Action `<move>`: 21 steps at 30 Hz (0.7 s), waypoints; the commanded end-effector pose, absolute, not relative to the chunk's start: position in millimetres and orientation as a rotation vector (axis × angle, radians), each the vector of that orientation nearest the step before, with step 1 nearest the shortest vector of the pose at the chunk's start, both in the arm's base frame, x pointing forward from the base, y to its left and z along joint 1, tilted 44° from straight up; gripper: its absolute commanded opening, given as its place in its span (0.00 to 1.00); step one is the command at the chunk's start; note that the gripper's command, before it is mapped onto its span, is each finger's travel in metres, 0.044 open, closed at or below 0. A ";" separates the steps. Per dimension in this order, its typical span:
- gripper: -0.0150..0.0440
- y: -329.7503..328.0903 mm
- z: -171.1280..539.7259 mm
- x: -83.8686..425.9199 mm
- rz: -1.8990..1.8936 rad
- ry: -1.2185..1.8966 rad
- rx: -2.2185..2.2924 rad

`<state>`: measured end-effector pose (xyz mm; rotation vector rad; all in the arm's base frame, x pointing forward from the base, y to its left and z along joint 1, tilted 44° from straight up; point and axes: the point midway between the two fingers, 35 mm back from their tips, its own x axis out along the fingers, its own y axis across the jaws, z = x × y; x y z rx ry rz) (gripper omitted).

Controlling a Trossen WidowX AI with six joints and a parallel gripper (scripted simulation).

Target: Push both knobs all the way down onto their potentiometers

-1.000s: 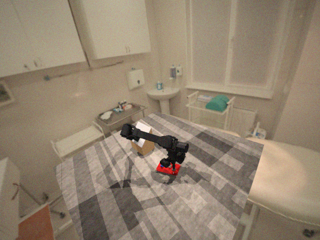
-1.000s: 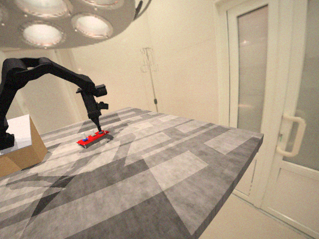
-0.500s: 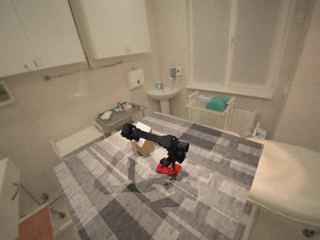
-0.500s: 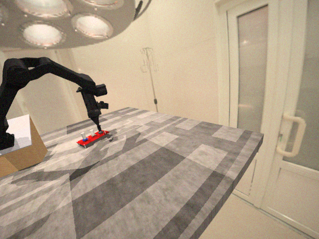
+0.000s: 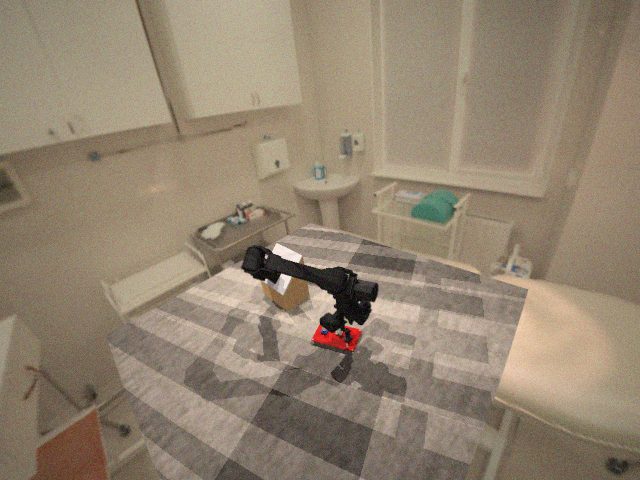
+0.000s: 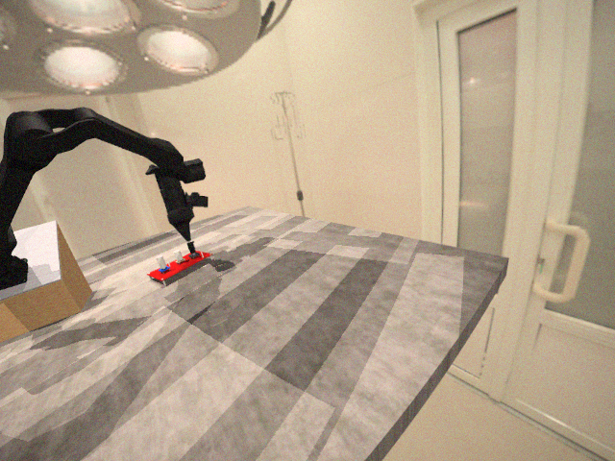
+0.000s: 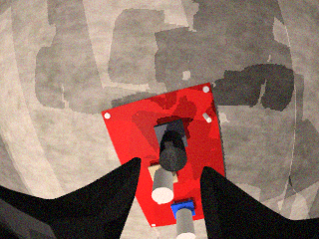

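Claw (image 7: 169, 175) partly open, gripping nothing, poised over red board (image 7: 136, 133) with black fingers spread to either side of the knob row. Board standing on grey patchwork table (image 6: 317, 317), near the arm's box base (image 6: 47, 292). Dark knob (image 7: 173, 154) seated low at board's centre on its grey potentiometer; pale knob (image 7: 162, 193) just beside it toward the camera; a second pale knob (image 7: 185, 231) on blue potentiometer (image 7: 182, 210) at the near edge. From the exterior view, fingertips (image 6: 190, 246) just above the dark knob at the board's far end; contact impossible to judge. Two pale knobs (image 6: 169, 258) standing taller alongside.
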<state>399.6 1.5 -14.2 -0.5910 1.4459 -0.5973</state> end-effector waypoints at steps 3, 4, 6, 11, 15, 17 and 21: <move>0.79 7.9 -9.1 373.5 -0.595 1.450 -0.589; 0.83 10.2 -7.0 362.6 -0.594 1.450 -0.588; 0.92 13.7 -3.3 340.2 -0.593 1.451 -0.586; 1.00 15.8 3.1 281.4 -0.593 1.454 -0.584; 1.00 10.2 5.0 232.6 -0.597 1.455 -0.584; 1.00 7.1 4.9 216.7 -0.599 1.455 -0.584; 1.00 6.6 4.9 214.7 -0.599 1.455 -0.585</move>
